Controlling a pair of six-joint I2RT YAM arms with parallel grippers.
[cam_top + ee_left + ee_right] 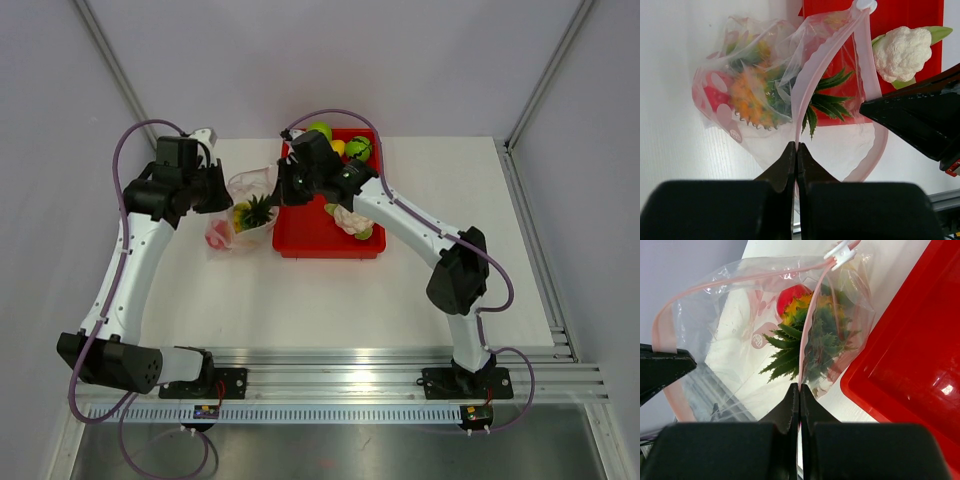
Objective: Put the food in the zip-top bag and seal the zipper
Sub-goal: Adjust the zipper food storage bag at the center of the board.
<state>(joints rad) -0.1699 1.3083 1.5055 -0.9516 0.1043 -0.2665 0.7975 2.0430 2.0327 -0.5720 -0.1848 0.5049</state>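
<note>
Holding the bag (735,60) open is where I judge the job stands. It hangs from my grippers just left of the red tray (330,252), with its mouth spread into a wide loop. My left gripper (796,146) is closed tight, its tips pinching one lip of the bag right on the pink zipper (867,65). My right gripper (799,387) is closed the same way on the opposite lip, so the two hands pull the mouth apart between them.

A pineapple (752,100) and a red fruit (707,95) sit inside, down at the closed end. The cauliflower (902,52) lies in the tray, close to the open mouth, and a green fruit (358,148) and some other round ones sit at the tray's far end. So loading looks only partly done to me, and sealing has not begun. The white slider (842,252) sits at the far end of the zipper where the lips meet.

Next, I think one hand has to let go and fetch from the tray. The right is nearer the cauliflower. That leaves the left alone on a soft, crinkly lip, so I expect the mouth to sag. I would lift that lip a little and drop each piece well past the strip.
</note>
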